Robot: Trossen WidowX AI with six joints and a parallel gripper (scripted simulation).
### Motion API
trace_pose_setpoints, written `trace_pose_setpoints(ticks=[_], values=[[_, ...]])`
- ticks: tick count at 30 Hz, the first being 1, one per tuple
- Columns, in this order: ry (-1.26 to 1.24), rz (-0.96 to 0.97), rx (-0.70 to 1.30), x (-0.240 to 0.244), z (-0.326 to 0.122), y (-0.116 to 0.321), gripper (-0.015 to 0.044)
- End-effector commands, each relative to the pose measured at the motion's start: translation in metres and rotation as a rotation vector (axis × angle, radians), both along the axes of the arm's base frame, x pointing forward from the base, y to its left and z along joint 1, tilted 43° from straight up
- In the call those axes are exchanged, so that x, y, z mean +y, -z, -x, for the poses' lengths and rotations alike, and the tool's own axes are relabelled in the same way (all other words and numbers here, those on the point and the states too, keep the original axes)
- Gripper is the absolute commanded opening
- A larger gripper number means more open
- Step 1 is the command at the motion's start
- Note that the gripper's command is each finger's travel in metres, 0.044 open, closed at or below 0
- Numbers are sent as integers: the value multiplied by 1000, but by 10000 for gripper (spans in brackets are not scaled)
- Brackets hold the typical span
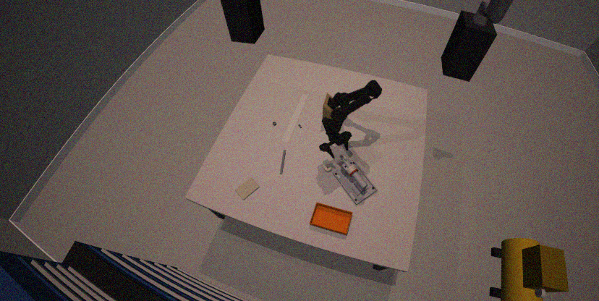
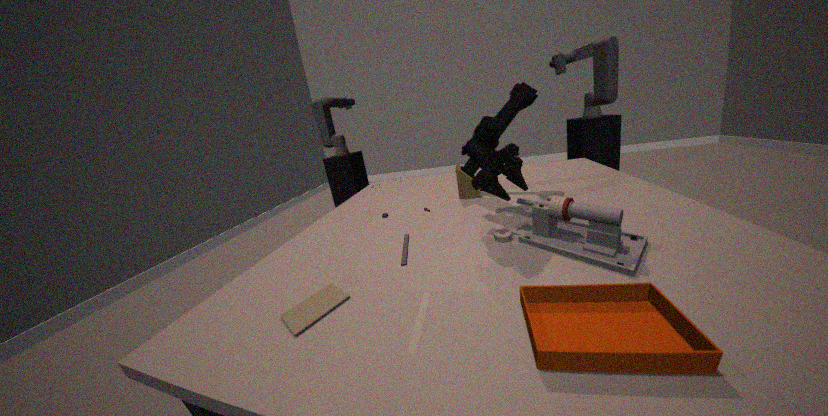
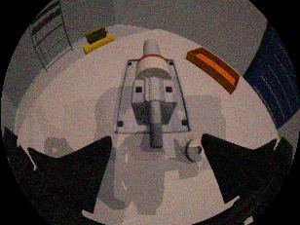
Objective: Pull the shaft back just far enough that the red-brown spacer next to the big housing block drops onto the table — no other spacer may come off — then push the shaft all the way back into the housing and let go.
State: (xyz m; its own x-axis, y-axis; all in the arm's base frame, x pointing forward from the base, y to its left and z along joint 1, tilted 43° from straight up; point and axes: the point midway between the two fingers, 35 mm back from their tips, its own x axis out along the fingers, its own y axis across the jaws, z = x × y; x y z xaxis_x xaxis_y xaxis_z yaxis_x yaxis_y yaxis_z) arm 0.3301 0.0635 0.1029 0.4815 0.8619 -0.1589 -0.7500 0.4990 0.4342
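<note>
The grey fixture plate (image 1: 371, 190) (image 2: 633, 256) (image 3: 130, 77) carries the shaft assembly. The red-brown spacer (image 1: 354, 171) (image 2: 567, 208) (image 3: 151, 56) is on the shaft, against the big pale grey housing (image 1: 359, 182) (image 2: 597, 213) (image 3: 151, 47). Cream spacer material (image 2: 555, 201) (image 3: 153, 67) sits on its other side. The thin grey shaft end (image 2: 524, 201) (image 3: 156, 131) sticks out of the support block (image 2: 543, 223) (image 3: 141, 107) toward the arm. My gripper (image 1: 341, 153) (image 2: 517, 193) (image 3: 158, 140) is open and empty, fingertips on either side of the shaft end in the wrist view; their exact distance is unclear.
A loose cream ring (image 1: 328, 168) (image 2: 502, 234) (image 3: 193, 150) lies on the table beside the plate. An orange tray (image 1: 331, 218) (image 2: 617, 362) (image 3: 212, 65) stands beyond the fixture. A grey bar (image 1: 283, 161) (image 2: 405, 249) and a beige board (image 1: 247, 188) (image 2: 316, 308) lie off to the side.
</note>
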Motion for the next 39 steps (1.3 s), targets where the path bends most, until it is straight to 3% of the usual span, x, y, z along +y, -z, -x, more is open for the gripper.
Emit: trace_pose_setpoints(ticks=[1,39], values=[[-4,-1,-3,1,0,0,440],[-4,-3,-5,37,-19,6,440]])
